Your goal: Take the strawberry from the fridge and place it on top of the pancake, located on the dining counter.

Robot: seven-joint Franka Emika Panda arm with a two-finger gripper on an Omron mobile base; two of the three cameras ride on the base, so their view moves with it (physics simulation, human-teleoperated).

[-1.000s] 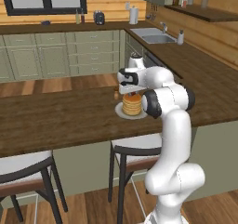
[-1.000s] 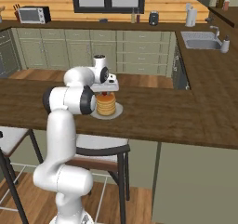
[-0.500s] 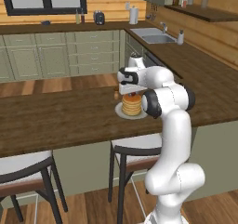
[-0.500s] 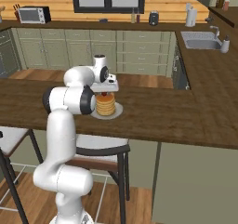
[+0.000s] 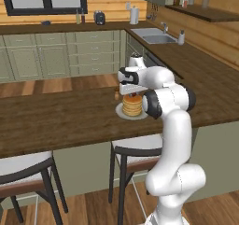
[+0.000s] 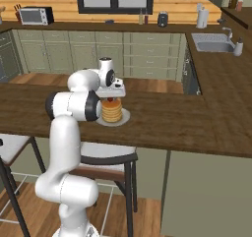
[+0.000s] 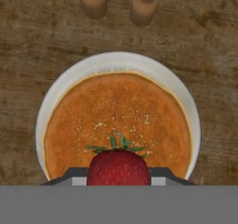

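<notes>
The jaws hang just above the pancake [image 7: 118, 123], closed narrowly on the strawberry [image 7: 118, 167], which shows at the bottom centre of the hand view with its green leaves pointing up the frame. The berry sits between the dark finger tips, over about the middle of the stack; whether it already touches the top pancake cannot be told.

The pancake lies on a white plate [image 7: 56, 95] whose rim shows at the sides and, wider, at the top of the hand view. Beyond the rim, at the top centre of that frame, two small upright shakers [image 7: 95, 2] stand side by side on the dark wooden table [image 7: 28, 42], near the plate but apart from it. To the left and right of the plate the wood is bare.

In the left base view the plate and stack [image 5: 132, 106] sit at frame centre, with the white arm bent over them from the lower right; open table runs away to the left edge of the frame. In the right base view the stack [image 6: 111, 111] is left of centre, partly behind the arm's elbow, and a broad stretch of table lies open towards the right. A stool [image 6: 106, 157] stands under the near table edge, below the plate
</notes>
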